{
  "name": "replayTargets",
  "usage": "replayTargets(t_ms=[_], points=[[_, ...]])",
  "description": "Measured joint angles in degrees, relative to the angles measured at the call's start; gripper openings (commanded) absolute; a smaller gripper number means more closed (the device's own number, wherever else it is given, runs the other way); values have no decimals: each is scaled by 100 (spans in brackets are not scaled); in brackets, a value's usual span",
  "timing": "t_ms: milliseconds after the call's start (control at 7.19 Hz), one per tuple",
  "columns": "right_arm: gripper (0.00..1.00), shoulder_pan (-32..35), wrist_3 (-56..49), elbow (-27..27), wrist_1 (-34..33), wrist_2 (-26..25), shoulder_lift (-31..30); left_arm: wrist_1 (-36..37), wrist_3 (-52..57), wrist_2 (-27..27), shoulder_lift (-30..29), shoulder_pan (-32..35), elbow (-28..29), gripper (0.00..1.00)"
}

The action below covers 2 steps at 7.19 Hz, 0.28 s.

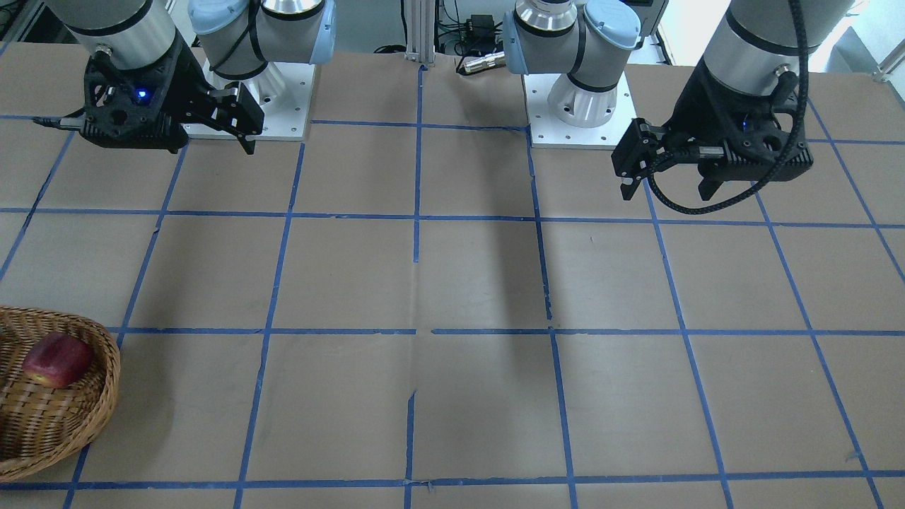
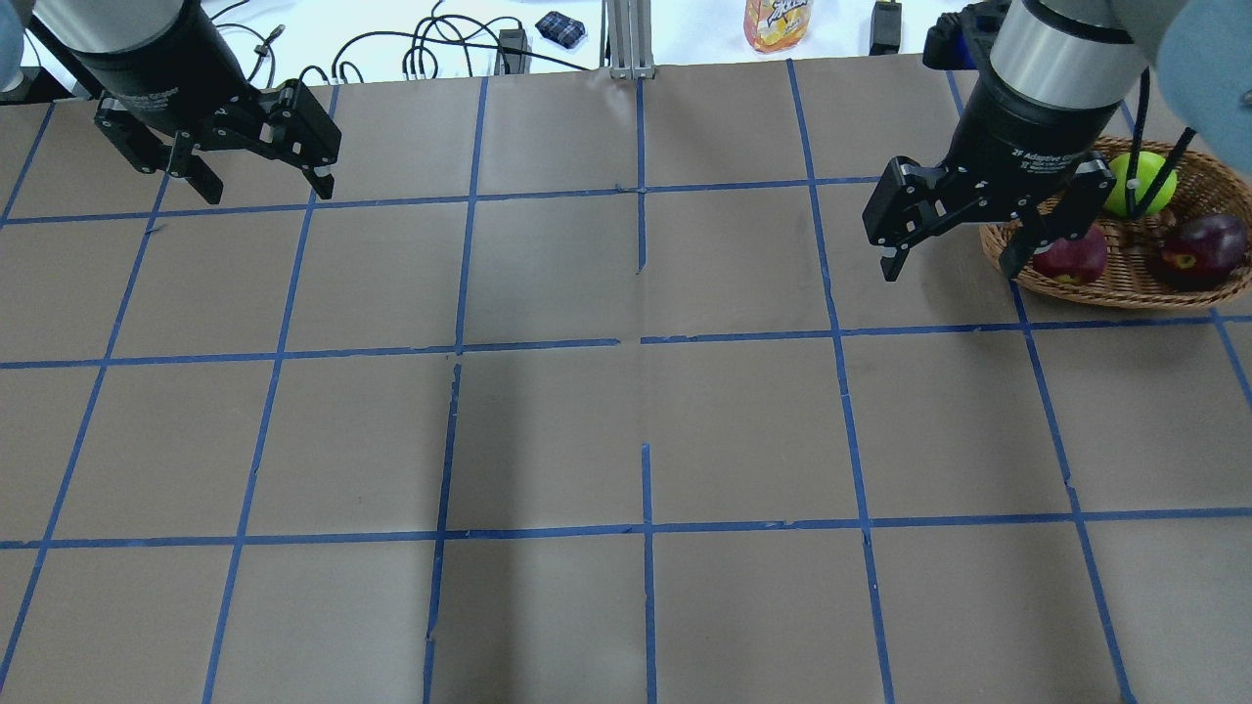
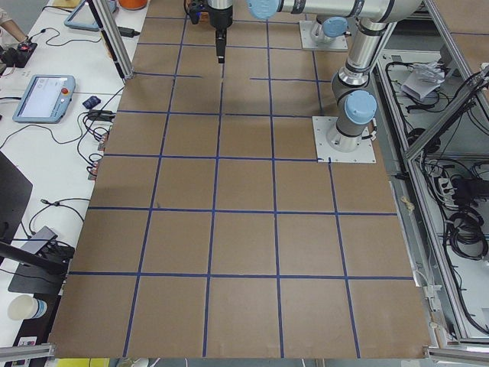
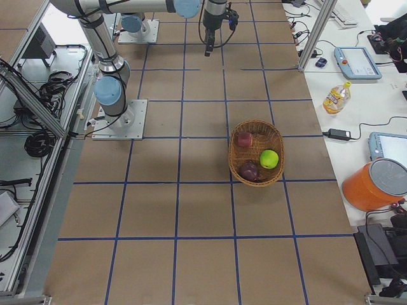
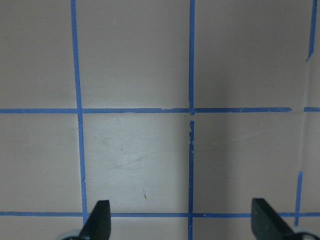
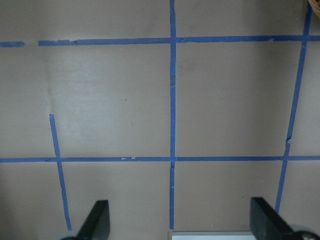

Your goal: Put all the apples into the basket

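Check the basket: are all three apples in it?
In: the red apple, maroon apple and green apple all lie inside the basket.

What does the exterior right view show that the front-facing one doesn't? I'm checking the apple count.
Only exterior right: the whole basket, with the green apple and the purple apple inside it beside the red apple.
Only front-facing: the left gripper, fingers open and holding nothing.
Both: the red apple lying in the basket, and the taped table. All three apples are in.
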State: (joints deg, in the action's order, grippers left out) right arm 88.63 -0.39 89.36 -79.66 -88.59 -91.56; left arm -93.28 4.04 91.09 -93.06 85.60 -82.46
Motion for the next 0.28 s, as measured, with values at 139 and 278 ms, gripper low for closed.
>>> replayTargets(t_ms=[139, 278], points=[[100, -2, 134, 2, -6, 7, -1, 2, 0, 7, 3, 0, -4, 100], [100, -3, 214, 2, -16, 23, -2, 3, 2, 11, 12, 0, -15, 100]])
